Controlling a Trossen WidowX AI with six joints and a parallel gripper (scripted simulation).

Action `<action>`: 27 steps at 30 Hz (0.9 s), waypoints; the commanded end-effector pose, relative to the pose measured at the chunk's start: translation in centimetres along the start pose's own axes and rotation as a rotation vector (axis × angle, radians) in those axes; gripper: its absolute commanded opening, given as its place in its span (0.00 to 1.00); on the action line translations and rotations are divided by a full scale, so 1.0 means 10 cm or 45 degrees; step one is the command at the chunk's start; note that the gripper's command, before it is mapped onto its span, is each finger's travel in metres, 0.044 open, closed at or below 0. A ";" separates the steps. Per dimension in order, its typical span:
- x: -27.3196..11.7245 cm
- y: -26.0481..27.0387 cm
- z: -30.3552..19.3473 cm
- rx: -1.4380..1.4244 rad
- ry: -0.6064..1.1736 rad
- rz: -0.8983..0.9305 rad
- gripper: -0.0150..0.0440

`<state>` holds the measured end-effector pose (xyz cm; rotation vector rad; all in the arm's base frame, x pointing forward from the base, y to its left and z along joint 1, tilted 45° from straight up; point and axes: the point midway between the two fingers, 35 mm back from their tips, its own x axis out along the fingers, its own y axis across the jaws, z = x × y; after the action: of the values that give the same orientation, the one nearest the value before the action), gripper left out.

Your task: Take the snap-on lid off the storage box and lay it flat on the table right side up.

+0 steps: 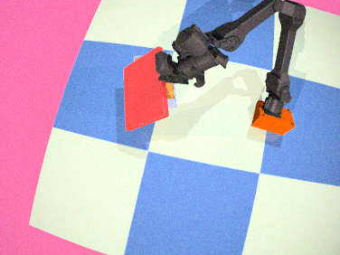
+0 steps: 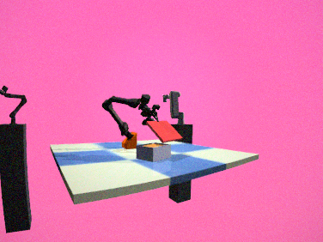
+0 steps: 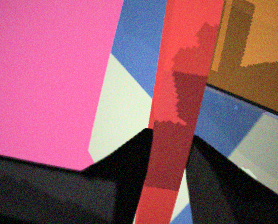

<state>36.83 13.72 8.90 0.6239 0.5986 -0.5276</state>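
The red lid [image 1: 145, 90] [image 2: 165, 131] [image 3: 190, 30] is off the storage box and hangs in the air above it, steeply tilted. Its higher edge is at my gripper and its lower edge points away from the arm. My gripper [image 2: 156, 119] [image 3: 169, 139] is shut on the lid's edge, with one dark finger on each side in the wrist view. The light grey box [image 1: 172, 103] [image 2: 152, 154] stands upright on the table, with its orange inside [image 3: 265, 40] showing. In the top view the lid hides most of the box.
The checkered blue and cream table [image 1: 203, 203] [image 2: 103, 178] carries the arm's orange base [image 1: 273, 119] [image 2: 130, 141], to the right of the box in the top view. To the left of the table in the exterior view stands a dark pillar [image 2: 15, 176], and beyond the table a grey device [image 2: 173, 105] on another pillar.
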 end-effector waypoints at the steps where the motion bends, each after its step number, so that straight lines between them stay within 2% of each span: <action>1: -0.01 0.01 -0.07 0.005 -0.001 0.006 0.25; 27: -0.05 -0.03 -0.60 0.008 0.002 0.006 0.25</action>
<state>34.40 17.23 5.51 0.6262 0.6010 -0.5267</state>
